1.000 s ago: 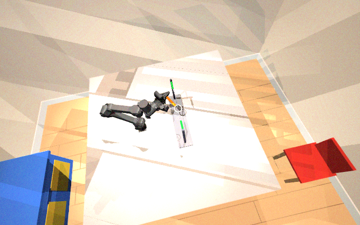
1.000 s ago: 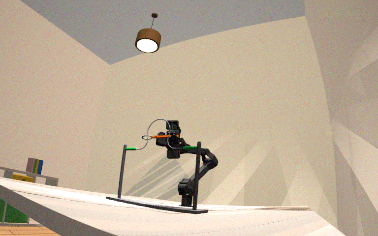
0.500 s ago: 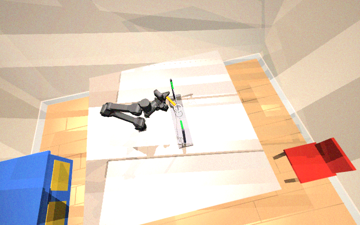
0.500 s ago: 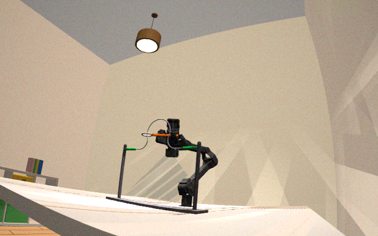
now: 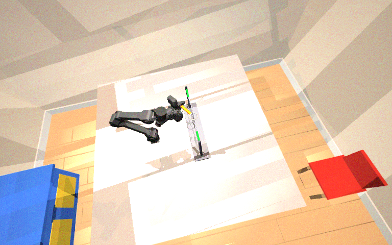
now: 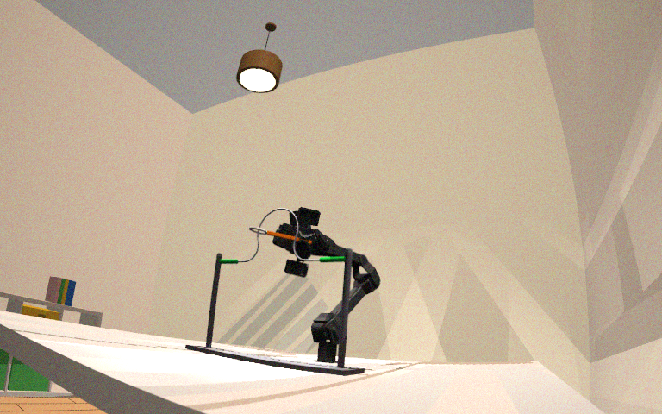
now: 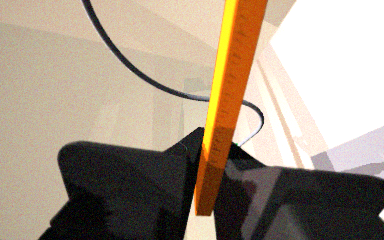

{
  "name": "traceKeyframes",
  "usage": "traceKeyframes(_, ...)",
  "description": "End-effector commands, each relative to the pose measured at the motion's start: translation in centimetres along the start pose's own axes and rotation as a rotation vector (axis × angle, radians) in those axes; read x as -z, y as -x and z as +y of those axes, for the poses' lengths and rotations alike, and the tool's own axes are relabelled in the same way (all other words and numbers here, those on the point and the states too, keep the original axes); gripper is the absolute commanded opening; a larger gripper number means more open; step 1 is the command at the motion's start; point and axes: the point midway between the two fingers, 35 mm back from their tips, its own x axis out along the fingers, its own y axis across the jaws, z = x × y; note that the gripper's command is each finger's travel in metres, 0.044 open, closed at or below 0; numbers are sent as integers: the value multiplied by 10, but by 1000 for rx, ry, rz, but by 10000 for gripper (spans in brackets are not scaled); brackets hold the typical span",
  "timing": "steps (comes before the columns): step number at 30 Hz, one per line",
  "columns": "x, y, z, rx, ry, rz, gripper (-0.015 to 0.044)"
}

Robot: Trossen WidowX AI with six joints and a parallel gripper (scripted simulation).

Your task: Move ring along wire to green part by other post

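Your pincer [image 5: 181, 104] [image 6: 308, 241] [image 7: 206, 134] is nearly closed, gripping the orange handle [image 5: 186, 109] [image 6: 283, 235] [image 7: 224, 95]; the ring [image 5: 197, 117] [image 6: 251, 228] surrounds the grey wire [image 6: 281, 209] [image 7: 131, 67] (contact, you can't tell).

The stand's base [image 5: 201, 136] [image 6: 273, 362] sits on the table [image 5: 231, 187] [image 6: 146, 378]. One post [image 5: 200, 148] [image 6: 214, 302] rises from one end of the base, the other post [image 5: 189, 101] [image 6: 344, 312] from its opposite end. The wire [image 6: 281, 209] [image 7: 135, 72] spans above it. From above, the robot arm [image 5: 132, 115] [image 6: 363, 292] stands left of the base, the chair [image 5: 332, 177] well right. The ring [image 5: 197, 116] [image 6: 251, 228], above the base, appears to be around the wire.
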Motion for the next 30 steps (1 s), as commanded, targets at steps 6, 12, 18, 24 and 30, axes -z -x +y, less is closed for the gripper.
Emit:
traceKeyframes(6,0,0,-5,91,124,-9,-150)
traceKeyframes(12,-1,0,-9,154,202,-15,-150)
traceKeyframes(18,-2,0,-13,216,280,-22,-150)
traceKeyframes(24,-3,1,-17,277,358,-30,-150)
traceKeyframes(30,-5,2,-21,336,436,-38,-150)
